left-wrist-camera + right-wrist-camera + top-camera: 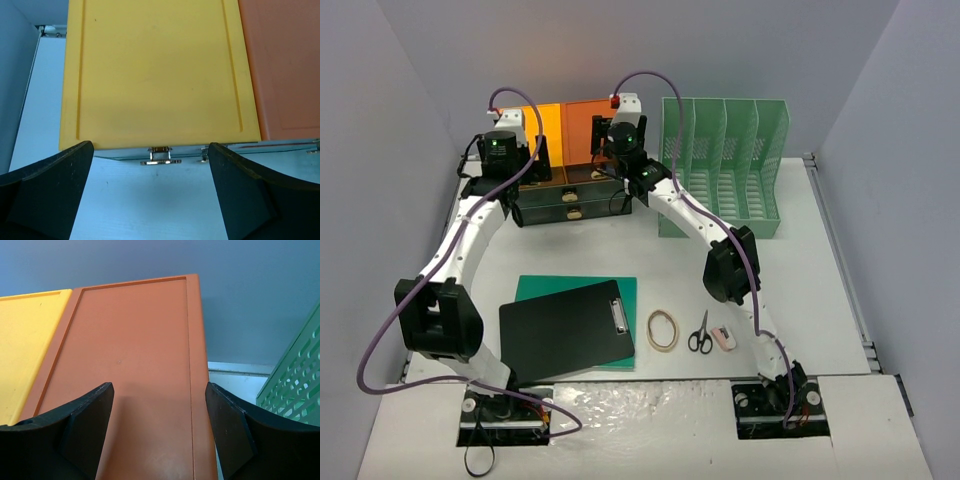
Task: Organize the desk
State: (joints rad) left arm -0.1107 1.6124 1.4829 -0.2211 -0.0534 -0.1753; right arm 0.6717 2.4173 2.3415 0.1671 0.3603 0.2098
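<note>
Both grippers are up at the back of the desk, the white top that runs under everything between the grey walls, and neither has anything in it. My left gripper has its jaws spread as wide as they go. It hangs over the front edge of the yellow lid, with a small metal handle on the drawer unit showing in the gap below. My right gripper is parted somewhat less, over the orange lid; whether its fingers touch that lid I cannot tell.

I read this pairing as a setup for closing the unit's lids. The loose bits lie well apart from both grippers, near the arm bases: a black clipboard on a green pad, a rubber band, scissors and a small white-pink item. A green file rack stands just right of the unit.
</note>
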